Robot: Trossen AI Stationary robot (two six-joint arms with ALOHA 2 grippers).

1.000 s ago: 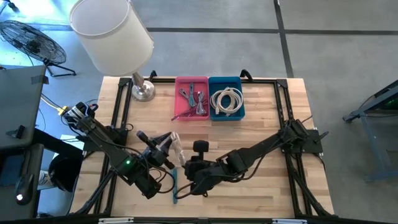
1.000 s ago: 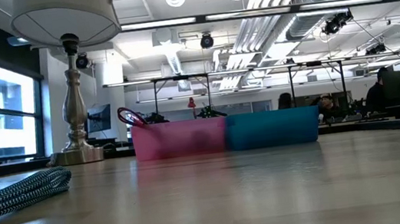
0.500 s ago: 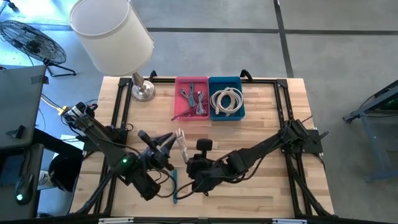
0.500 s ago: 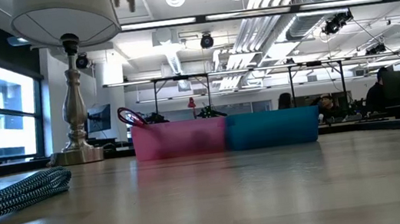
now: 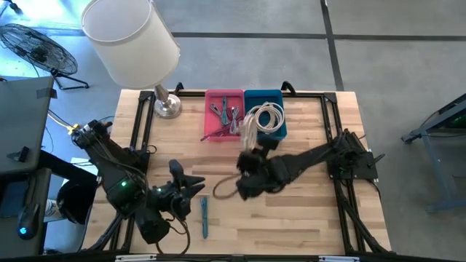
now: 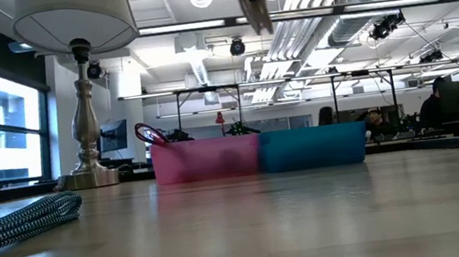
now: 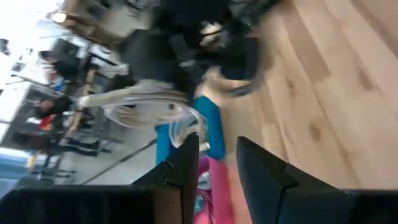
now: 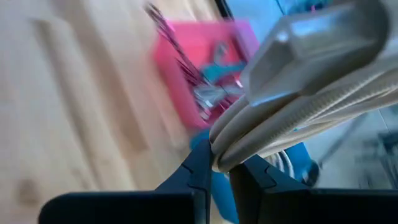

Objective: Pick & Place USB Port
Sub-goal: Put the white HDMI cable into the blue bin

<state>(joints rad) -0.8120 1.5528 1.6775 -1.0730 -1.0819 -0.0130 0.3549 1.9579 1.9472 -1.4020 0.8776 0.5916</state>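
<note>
My right gripper is above the table's middle, just near of the blue bin, shut on a bundled white USB cable. The cable's grey plug shows in the right wrist view. The gripper also shows in the left wrist view, with the cable below it. The pink bin holds dark cables, and the blue bin holds a white coil. My left gripper is open and empty at the near left. A blue braided cable lies on the table beside it. My right gripper pinches several strands of the white cable bundle between its two fingers. The fingers point toward the table's far edge and lie across the strands. The cable is lifted clear of the table, and its loops reach out toward the blue bin.
A table lamp with a large white shade stands at the far left corner. The two bins sit side by side at the far edge; the low view shows the pink bin and the blue bin. Bare wood lies on the table's right side.
My right gripper has gone toward the far edge, toward the blue bin, carrying the white cable, which is lifted clear of the table. My left gripper has drawn back toward the near left edge, away from the cable.
</note>
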